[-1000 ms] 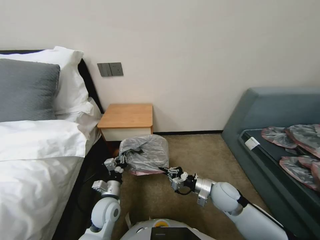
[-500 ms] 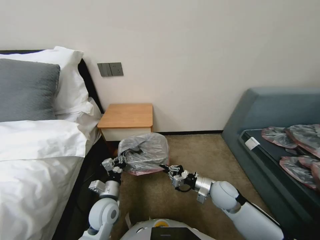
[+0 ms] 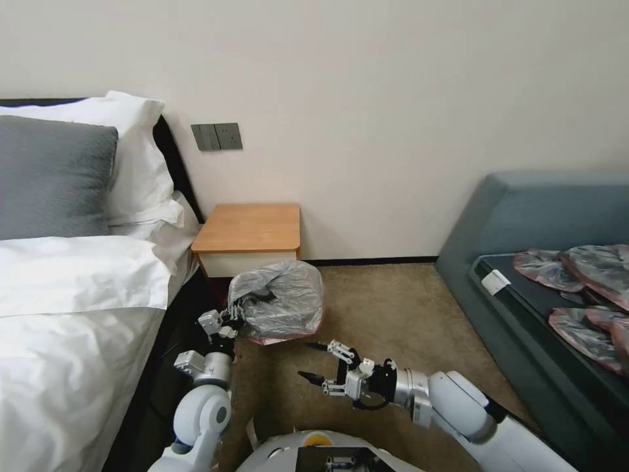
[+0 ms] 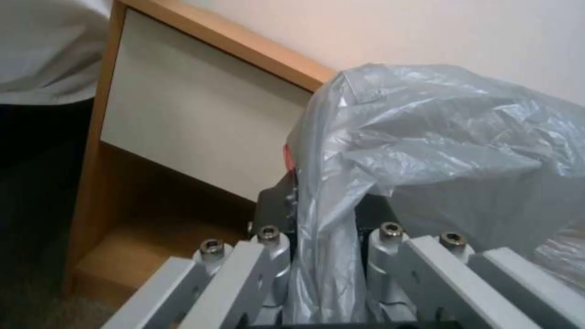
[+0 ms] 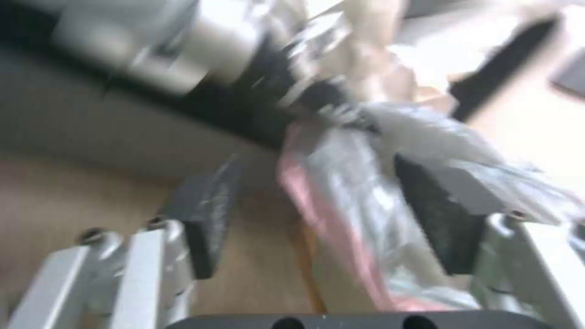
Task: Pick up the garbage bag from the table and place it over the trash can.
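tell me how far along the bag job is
Done: the table top is bare and the garbage bag is standing opened out before it. In hand: the left gripper pinches the bag's edge; the right gripper is open, off it. Left: the trash can underneath can't be seen, so the fit is unconfirmed.

Bed (image 3: 72, 308), sofa (image 3: 524, 216), wall switches (image 3: 217, 136)

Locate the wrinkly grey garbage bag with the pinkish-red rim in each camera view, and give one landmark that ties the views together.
Head view: the thin translucent grey garbage bag sits low at centre, standing opened out before the small wooden nightstand, the left gripper shut on its edge.
Left wrist view: the bag billows beside the nightstand's white drawer front.
Right wrist view: blurred, the bag lies between the open right gripper's pads.
Shared landmark: the bag's pinkish-red rim.
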`<state>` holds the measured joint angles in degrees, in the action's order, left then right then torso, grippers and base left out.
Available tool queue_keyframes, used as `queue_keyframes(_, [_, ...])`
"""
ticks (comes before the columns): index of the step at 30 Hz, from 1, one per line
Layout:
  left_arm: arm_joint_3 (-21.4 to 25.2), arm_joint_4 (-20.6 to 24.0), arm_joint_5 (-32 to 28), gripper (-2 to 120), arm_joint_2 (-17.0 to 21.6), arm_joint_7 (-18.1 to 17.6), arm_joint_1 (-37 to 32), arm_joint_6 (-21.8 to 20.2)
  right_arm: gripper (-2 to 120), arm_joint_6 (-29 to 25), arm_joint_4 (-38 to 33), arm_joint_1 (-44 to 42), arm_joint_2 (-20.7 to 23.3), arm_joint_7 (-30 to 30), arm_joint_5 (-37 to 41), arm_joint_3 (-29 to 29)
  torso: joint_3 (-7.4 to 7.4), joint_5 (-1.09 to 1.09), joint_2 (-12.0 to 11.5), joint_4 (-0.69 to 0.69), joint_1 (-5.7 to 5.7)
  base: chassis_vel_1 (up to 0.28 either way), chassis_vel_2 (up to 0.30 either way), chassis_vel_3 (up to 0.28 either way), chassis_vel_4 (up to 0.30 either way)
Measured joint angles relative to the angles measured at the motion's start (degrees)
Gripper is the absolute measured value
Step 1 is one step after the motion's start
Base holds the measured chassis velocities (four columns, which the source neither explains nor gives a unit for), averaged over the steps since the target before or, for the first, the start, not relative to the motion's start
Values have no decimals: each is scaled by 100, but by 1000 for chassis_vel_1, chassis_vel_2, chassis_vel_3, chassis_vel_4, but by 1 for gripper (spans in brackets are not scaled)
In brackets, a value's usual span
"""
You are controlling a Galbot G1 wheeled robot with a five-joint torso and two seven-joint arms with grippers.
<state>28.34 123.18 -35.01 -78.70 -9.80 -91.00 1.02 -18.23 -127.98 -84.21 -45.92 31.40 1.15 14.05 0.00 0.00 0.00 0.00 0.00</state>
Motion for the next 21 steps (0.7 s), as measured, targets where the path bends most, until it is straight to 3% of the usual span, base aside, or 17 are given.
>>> queue_keyframes(2, [5, 1, -31, 10, 16, 3, -1, 0, 78, 286, -105, -36, -114, -267, 647, 87, 0, 0, 0, 0, 0, 0, 0, 0, 0])
queue_keyframes(4, [6, 1, -34, 10, 18, 4, -1, 0, 80, 310, -115, -37, -126, -304, 697, 92, 0, 0, 0, 0, 0, 0, 0, 0, 0])
queue_keyframes(6, [9, 11, -76, 10, 33, 17, -6, 0, 93, 772, -384, -52, -388, -1220, 1500, 88, 0, 0, 0, 1, 0, 0, 0, 0, 0])
queue_keyframes(7, [9, 11, -76, 10, 33, 17, -6, 0, 93, 772, -384, -52, -388, -1220, 1500, 88, 0, 0, 0, 1, 0, 0, 0, 0, 0])
queue_keyframes(9, [11, 21, -101, 10, 36, 30, -14, 5, 99, 1135, -625, -75, -596, -1868, 2102, 18, 0, 0, 0, 0, 0, 0, 0, 0, 0])
queue_keyframes(15, [13, 76, -185, 10, 26, 94, -19, 47, 100, 1822, -954, -52, -1216, -3259, 3971, -132, 0, -1, 0, -1, 0, 0, 0, 0, 0])
queue_keyframes(16, [13, 76, -185, 10, 26, 94, -19, 47, 100, 1822, -954, -52, -1216, -3259, 3971, -132, 0, -1, 0, -1, 0, 0, 0, 0, 0])
queue_keyframes(19, [32, 134, -263, 10, 30, 127, -27, 74, 100, 2082, -938, 59, -1552, -3722, 5172, -132, 0, -1, 0, 0, 0, 0, 0, 0, 0])
queue_keyframes(21, [41, 149, -289, 10, 29, 134, -28, 79, 100, 2139, -883, 100, -1628, -3782, 5439, -125, 0, -1, 0, 0, 0, 0, 0, 0, 0])
